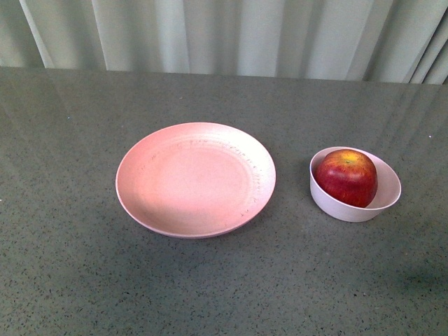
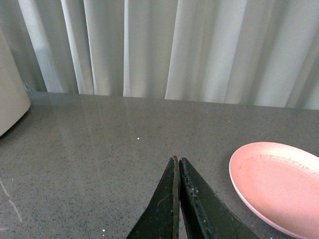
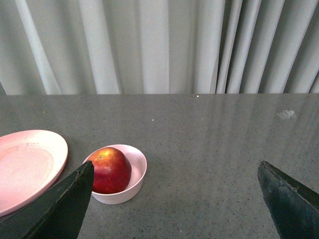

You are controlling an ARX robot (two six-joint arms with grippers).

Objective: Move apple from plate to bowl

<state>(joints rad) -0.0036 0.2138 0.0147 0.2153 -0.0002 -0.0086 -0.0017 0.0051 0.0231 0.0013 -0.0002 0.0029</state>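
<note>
The dark-red apple (image 1: 346, 176) with a yellow-orange top sits inside the small pale bowl (image 1: 387, 198) at the table's right. The wide pink plate (image 1: 194, 178) lies empty at the middle. Neither gripper shows in the front view. In the right wrist view my right gripper (image 3: 175, 172) is open and empty, above the table, with the apple (image 3: 110, 170) in the bowl (image 3: 136, 169) beside one fingertip and the plate (image 3: 27, 162) further off. In the left wrist view my left gripper (image 2: 177, 160) is shut and empty, with the plate (image 2: 279, 184) off to one side.
The table (image 1: 70, 266) is grey speckled stone, with pale curtains (image 1: 231, 35) hanging behind its far edge. A pale rounded object (image 2: 10, 94) stands at the edge of the left wrist view.
</note>
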